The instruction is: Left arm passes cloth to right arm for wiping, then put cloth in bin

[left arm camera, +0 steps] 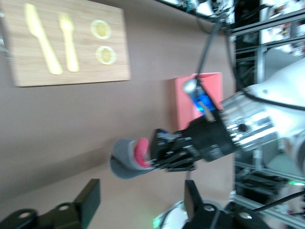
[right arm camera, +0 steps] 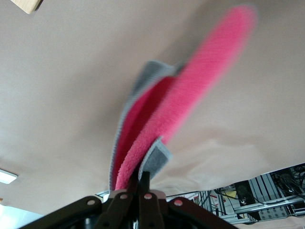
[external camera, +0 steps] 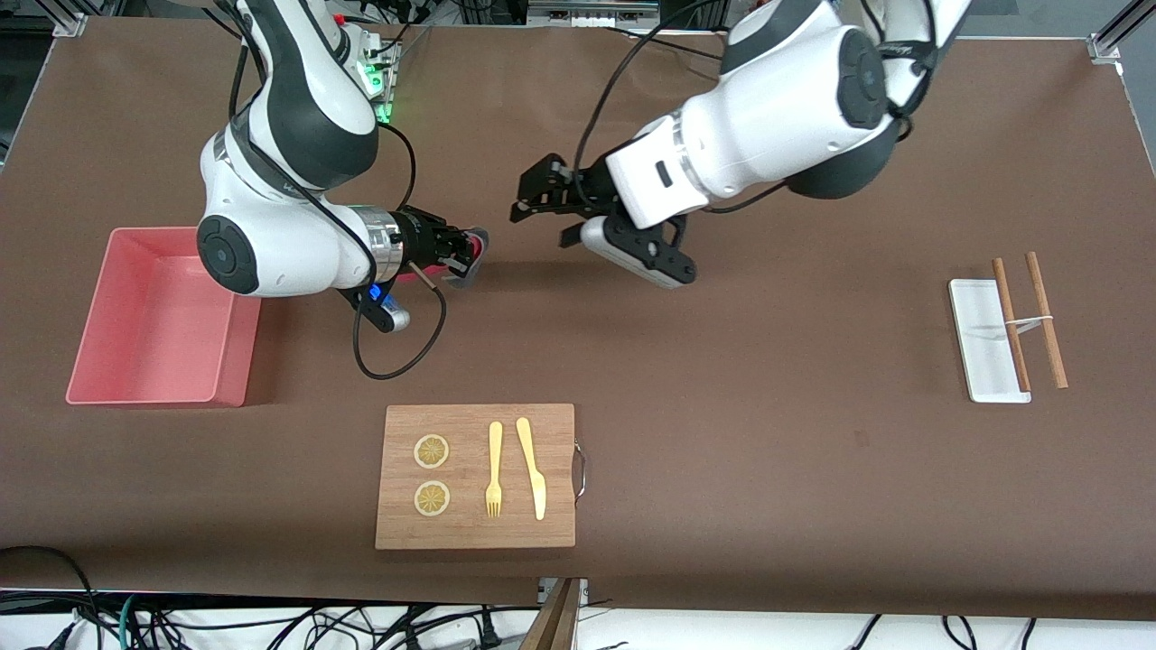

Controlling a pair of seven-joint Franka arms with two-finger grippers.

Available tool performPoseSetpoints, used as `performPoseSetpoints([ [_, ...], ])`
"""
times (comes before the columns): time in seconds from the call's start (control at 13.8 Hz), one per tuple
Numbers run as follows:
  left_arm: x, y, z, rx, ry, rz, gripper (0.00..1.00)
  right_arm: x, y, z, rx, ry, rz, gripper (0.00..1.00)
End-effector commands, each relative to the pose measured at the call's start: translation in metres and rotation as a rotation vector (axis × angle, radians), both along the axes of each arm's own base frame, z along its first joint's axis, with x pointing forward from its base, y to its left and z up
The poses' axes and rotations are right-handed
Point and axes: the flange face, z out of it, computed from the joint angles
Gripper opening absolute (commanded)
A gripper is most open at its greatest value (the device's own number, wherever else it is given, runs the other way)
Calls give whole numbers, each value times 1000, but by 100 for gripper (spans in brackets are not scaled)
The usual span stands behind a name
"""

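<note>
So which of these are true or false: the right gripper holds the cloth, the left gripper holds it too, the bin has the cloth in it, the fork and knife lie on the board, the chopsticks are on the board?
1. The right gripper holds the cloth. True.
2. The left gripper grips the cloth too. False: it is open, apart from the cloth.
3. The cloth is in the bin. False: it hangs above the table.
4. The fork and knife lie on the board. True.
5. The chopsticks lie on the board. False: they rest by the white tray.
</note>
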Motion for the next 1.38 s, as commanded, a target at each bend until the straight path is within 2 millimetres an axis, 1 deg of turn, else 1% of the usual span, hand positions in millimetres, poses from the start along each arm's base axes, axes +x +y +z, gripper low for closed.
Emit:
performPoseSetpoints([
  [0.0,-7,56,27,217,-44,-18,100,5,-1,-9,6,14,5,0],
  [0.07,-6,74,25,292,-31,-20,100,7,-1,-17,7,17,15,0],
  [0.15,-2,98,26,360,-22,-7,100,8,-1,-28,-1,24,27,0],
  [0.36,17,190,13,530,87,48,100,13,-6,-68,-79,25,64,0],
  [0.44,23,221,9,553,112,58,100,15,-8,-81,-96,25,87,0],
  [0.51,27,247,5,577,128,47,100,16,-12,-92,-112,21,118,0],
  [0.58,31,272,2,612,132,41,100,17,-18,-104,-132,19,149,0],
  [0.65,33,298,1,647,144,49,100,22,-31,-117,-154,17,174,0],
  [0.8,38,351,5,645,165,97,100,30,-57,-132,-158,9,227,0],
  [0.87,39,367,5,643,177,118,100,35,-78,-143,-164,11,251,0],
  [0.95,37,372,1,653,201,116,100,39,-101,-152,-170,10,283,0],
  [1.02,37,375,-10,692,229,104,100,43,-125,-163,-178,8,319,0],
  [1.09,36,376,-7,711,221,91,100,46,-150,-171,-180,8,345,0],
  [1.24,38,384,-9,744,204,66,100,53,-195,-177,-160,4,377,0],
  [1.31,42,399,-16,747,199,52,100,56,-216,-180,-155,-3,405,0],
])
